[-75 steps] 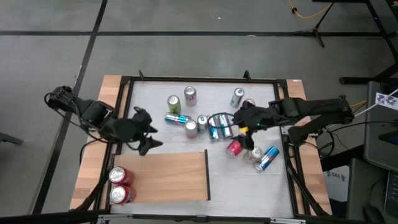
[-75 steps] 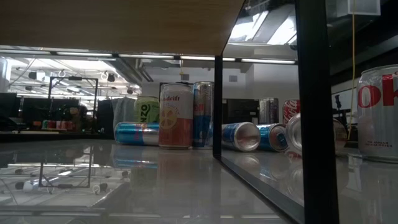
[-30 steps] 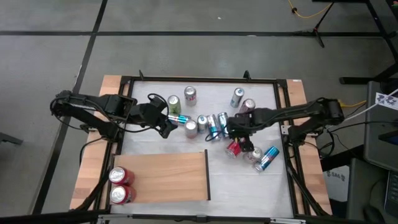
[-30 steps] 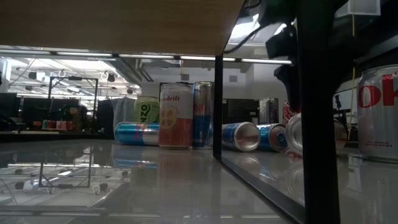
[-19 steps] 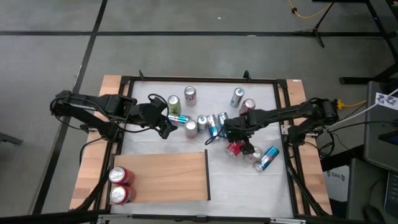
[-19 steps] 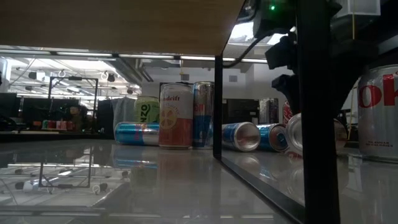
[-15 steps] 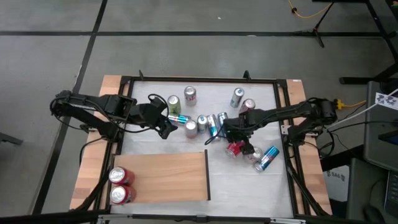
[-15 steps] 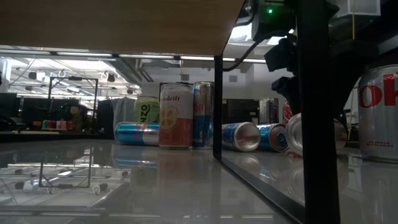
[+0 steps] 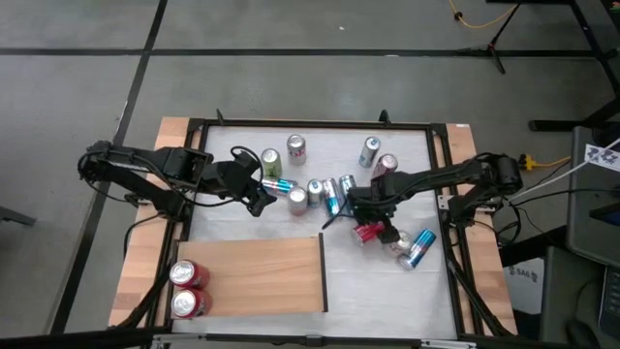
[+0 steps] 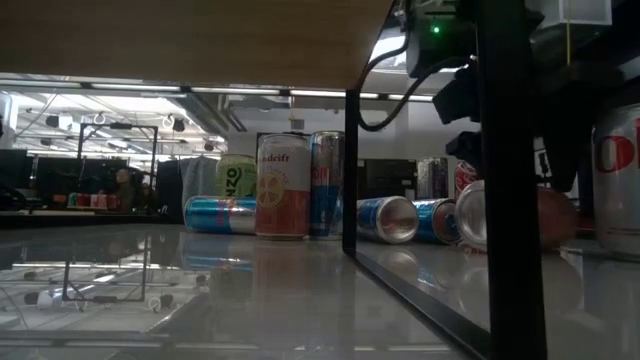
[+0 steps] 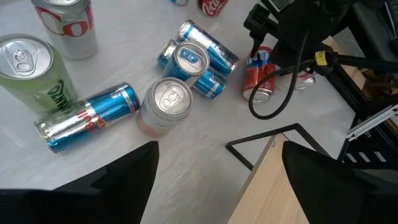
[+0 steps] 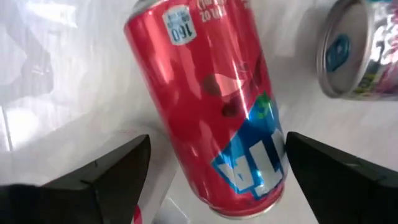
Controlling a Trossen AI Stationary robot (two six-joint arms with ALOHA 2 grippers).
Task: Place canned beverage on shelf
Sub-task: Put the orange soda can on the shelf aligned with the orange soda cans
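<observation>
A red can (image 9: 369, 231) lies on its side on the white table, right of the shelf's far right corner; it also shows in the right wrist view (image 12: 211, 106). My right gripper (image 9: 365, 221) is open and low over it, one finger (image 12: 99, 171) on each side of the can's body; no touch shows. The shelf (image 9: 257, 276) is a light-brown panel at the near left, with two red cans (image 9: 189, 289) standing on its left end. My left gripper (image 9: 260, 194) is open and empty, beside the cluster of cans (image 9: 320, 189).
Several cans stand or lie at the table's middle and far side (image 11: 168, 102). A silver can (image 9: 399, 238) and a blue can (image 9: 418, 248) lie just right of the red one. A black frame (image 9: 310, 124) rims the table.
My right gripper has come down over the red can and moved a little toward the table's near edge, its fingers now on either side of it. The can now lies more crosswise than before.
</observation>
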